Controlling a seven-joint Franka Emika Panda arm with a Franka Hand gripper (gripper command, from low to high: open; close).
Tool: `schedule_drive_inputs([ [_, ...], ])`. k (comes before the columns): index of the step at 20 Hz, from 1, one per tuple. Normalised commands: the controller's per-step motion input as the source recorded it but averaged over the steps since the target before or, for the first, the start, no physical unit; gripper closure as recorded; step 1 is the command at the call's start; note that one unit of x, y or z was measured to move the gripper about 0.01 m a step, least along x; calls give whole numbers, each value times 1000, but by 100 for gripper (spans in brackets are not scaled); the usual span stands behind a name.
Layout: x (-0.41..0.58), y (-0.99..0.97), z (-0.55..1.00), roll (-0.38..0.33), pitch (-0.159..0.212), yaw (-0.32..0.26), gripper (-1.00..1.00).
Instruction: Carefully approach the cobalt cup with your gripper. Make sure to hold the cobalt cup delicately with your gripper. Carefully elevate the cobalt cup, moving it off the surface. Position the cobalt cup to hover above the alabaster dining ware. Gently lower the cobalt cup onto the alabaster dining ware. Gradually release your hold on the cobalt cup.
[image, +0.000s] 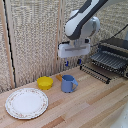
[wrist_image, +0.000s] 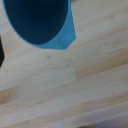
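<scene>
The blue cup (image: 68, 83) stands upright on the wooden table, its handle toward the exterior view's right. My gripper (image: 73, 63) hangs in the air above it, fingers apart and empty, not touching it. The white plate (image: 26, 103) with a speckled rim lies flat at the exterior view's left front, with nothing on it. In the wrist view the cup (wrist_image: 37, 22) is seen from above, its open mouth cut off by the picture's edge and its pointed lip (wrist_image: 65, 38) sticking out over the wood. My fingertips do not show clearly there.
A small yellow bowl (image: 45, 82) sits just to the left of the cup in the exterior view. A dark toaster oven stands at the back right. A woven screen (image: 35, 35) closes off the back.
</scene>
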Motion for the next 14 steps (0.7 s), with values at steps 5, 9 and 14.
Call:
schedule_drive_inputs([
  [5, -12, -242, -423, 0, 37, 57, -100],
  [9, 0, -261, -396, 0, 44, 48, -100],
  [14, 67, -66, -317, -15, 0, 71, -100],
])
